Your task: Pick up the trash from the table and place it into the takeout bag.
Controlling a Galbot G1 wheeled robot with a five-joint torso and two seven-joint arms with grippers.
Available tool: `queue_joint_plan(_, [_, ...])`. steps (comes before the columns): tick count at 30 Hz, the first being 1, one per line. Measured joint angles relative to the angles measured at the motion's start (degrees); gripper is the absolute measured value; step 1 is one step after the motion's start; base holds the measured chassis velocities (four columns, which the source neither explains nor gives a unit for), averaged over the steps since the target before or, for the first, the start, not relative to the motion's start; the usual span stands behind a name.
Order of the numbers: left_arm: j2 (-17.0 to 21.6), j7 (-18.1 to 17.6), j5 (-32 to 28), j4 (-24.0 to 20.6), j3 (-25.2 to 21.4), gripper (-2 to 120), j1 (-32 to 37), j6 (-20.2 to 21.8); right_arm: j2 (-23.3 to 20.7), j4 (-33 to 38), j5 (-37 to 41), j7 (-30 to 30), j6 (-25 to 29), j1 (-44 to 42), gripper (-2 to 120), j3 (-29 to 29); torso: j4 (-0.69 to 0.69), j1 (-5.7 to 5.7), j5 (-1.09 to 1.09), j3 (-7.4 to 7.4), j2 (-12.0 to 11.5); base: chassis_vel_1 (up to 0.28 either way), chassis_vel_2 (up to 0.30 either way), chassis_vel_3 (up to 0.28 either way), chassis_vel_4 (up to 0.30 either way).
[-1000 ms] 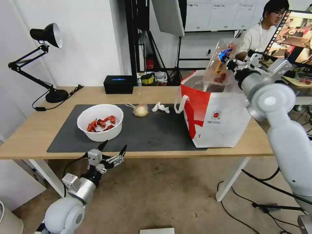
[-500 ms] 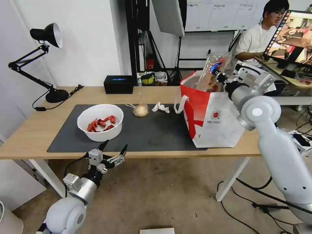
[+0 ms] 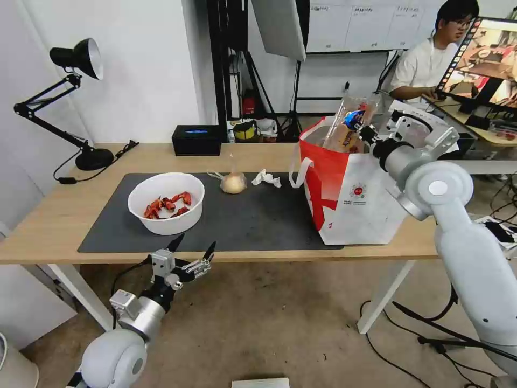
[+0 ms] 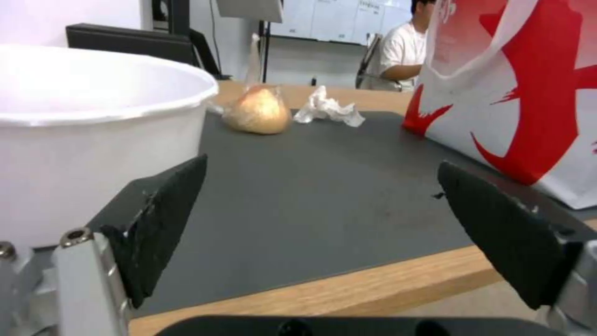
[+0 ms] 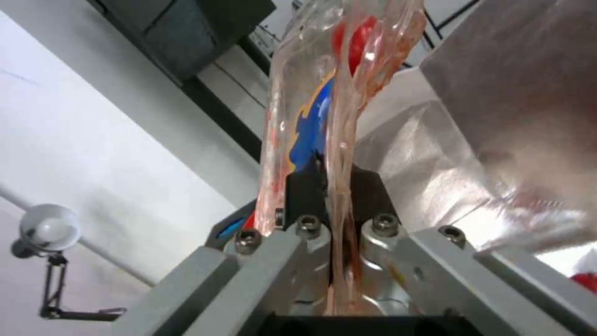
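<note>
My right gripper [image 3: 367, 133] is shut on the clear soft plastic packet [image 3: 350, 124], which stands tilted with its lower end inside the mouth of the white and red takeout bag [image 3: 355, 202]. In the right wrist view the fingers [image 5: 306, 186] pinch the packet [image 5: 323, 93] beside the foil lining [image 5: 473, 154]. On the table's [image 3: 48, 226] dark mat [image 3: 258, 215] lie the white bowl [image 3: 166, 202] of crayfish shells, the small clear bag with a beige lump [image 3: 233, 183] and the crumpled tissue [image 3: 266, 178]. My left gripper [image 3: 194, 252] hangs open at the front edge, near the bowl [image 4: 81, 121].
A black tissue box [image 3: 196, 139] sits at the table's back edge and a black desk lamp [image 3: 81, 108] at the back left. Cables trail on the floor under the right end. Bare mat [image 4: 311, 177] lies between bowl and takeout bag [image 4: 529, 84].
My right gripper has come down and to the left, lowering the packet from above the bag into its mouth. The left gripper has shifted slightly to the right and stays open.
</note>
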Motion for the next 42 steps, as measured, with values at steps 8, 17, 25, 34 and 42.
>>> queue_joint_plan(8, [0.21,-0.01,0.28,-0.07,0.05,100,0.02,0.33,0.74,0.19,0.73,0.59,-1.90,-0.65,18,0.79,0.00,0.00,0.00,0.00,0.00,0.000,0.000,0.000,0.000])
queue_joint_plan(17, [1.30,-0.09,0.45,-0.50,-0.24,100,-0.09,0.55,0.62,-1.19,-0.97,-0.54,-2.30,-0.54,50,0.31,0.00,0.00,0.00,0.00,0.00,0.000,0.000,0.000,0.000])
queue_joint_plan(25, [1.26,-0.22,0.65,-0.19,-0.09,100,-0.20,0.59,1.33,-1.72,-1.34,-0.65,-2.46,-0.02,76,-0.08,0.01,0.00,-0.01,0.00,0.00,0.000,0.000,0.000,0.000])
queue_joint_plan(34, [1.28,-0.27,0.72,0.08,-0.02,100,-0.46,0.59,1.50,-1.78,-1.47,-1.27,-2.73,0.56,100,-0.70,0.00,0.00,0.00,0.00,0.00,0.000,0.000,0.000,0.000])
queue_joint_plan(42, [1.08,-0.27,0.73,0.18,-0.04,100,-0.52,0.40,0.46,-0.44,-1.45,-4.61,-2.92,0.22,100,-0.44,0.00,0.00,0.00,0.00,0.00,0.000,0.000,0.000,0.000])
